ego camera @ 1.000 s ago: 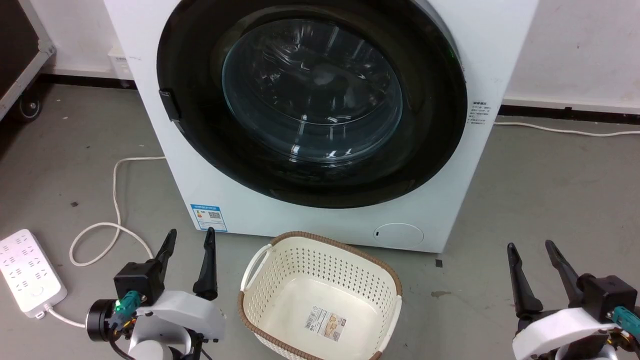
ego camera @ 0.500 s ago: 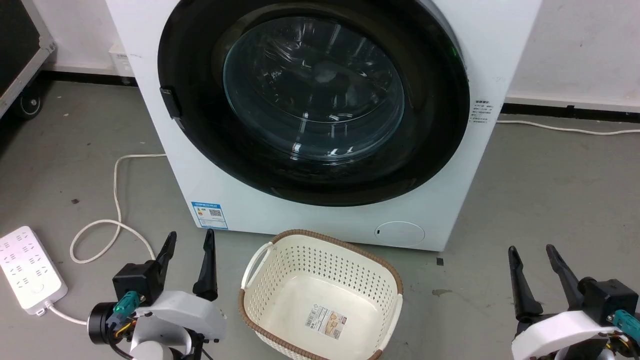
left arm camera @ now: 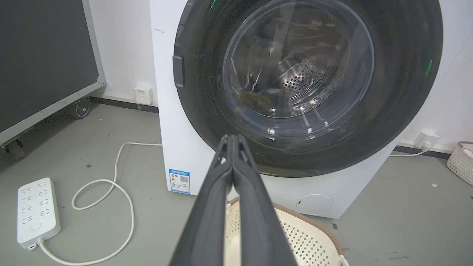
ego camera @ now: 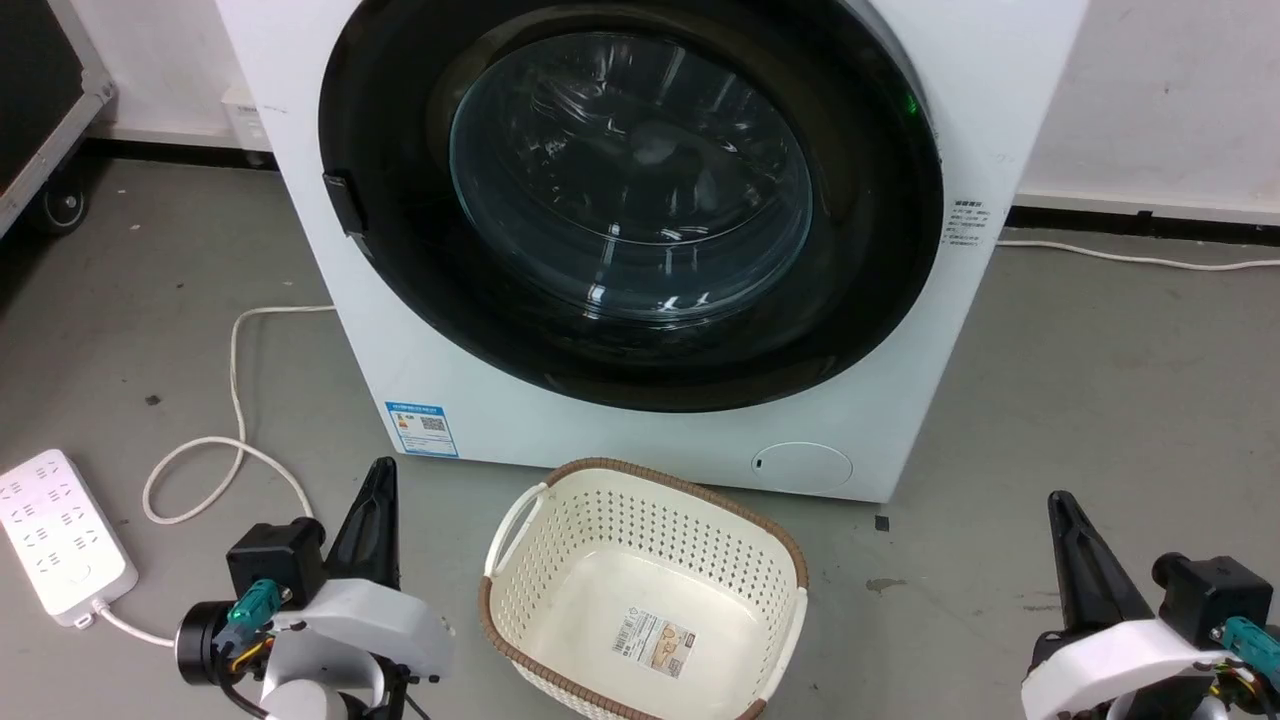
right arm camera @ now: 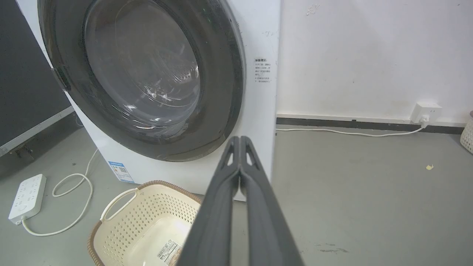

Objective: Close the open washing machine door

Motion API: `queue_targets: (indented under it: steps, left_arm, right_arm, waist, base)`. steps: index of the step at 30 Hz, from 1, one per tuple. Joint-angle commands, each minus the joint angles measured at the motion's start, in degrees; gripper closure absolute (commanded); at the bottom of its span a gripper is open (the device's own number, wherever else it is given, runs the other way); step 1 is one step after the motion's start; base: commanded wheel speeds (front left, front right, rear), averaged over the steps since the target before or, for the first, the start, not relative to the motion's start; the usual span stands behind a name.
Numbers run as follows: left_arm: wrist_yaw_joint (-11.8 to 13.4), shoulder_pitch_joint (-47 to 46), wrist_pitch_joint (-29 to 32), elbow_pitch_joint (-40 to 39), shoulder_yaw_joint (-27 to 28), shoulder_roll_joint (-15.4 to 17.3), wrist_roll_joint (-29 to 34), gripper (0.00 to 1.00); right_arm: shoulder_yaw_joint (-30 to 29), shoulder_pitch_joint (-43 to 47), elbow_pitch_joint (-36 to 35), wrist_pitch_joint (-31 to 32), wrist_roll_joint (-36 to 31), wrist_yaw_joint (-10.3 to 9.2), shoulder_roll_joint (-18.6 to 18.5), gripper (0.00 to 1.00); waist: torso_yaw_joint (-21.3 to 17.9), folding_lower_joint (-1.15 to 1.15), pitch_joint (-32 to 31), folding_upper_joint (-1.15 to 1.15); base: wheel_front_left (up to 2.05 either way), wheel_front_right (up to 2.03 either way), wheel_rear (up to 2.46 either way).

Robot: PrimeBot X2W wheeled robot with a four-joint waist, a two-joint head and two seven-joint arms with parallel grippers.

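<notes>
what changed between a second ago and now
Both grippers closed: the left gripper and the right gripper went from fingers spread to fingers pressed together, holding nothing. The washing machine door, the basket and the power strip stayed put; the slight shift is the camera's.

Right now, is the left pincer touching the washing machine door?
Apart. In the head view the left pincer sits low beside the basket, white washer panel showing between it and the washing machine door.
</notes>
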Motion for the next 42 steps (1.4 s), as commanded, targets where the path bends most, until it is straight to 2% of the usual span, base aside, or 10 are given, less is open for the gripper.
queue_targets:
  steps: [1,42]
  left_arm:
    - [0.18,0.66,0.28,-0.55,0.04,-0.09,0.69,1.0]
    - [1.0,3.71,3.65,-6.0,0.5,-0.89,5.14,1.0]
  right_arm:
    - [0.28,0.22,-0.51,0.17,-0.39,0.0,-0.01,1.0]
    - [2.63,1.22,-4.32,3.43,-2.25,-0.02,-0.06,1.0]
  waist:
    - [0.06,0.0,0.01,0.0]
    - [1.46,0.0,0.25,0.0]
  base:
    - [0.0,0.0,0.0]
    - [0.0,0.0,0.0]
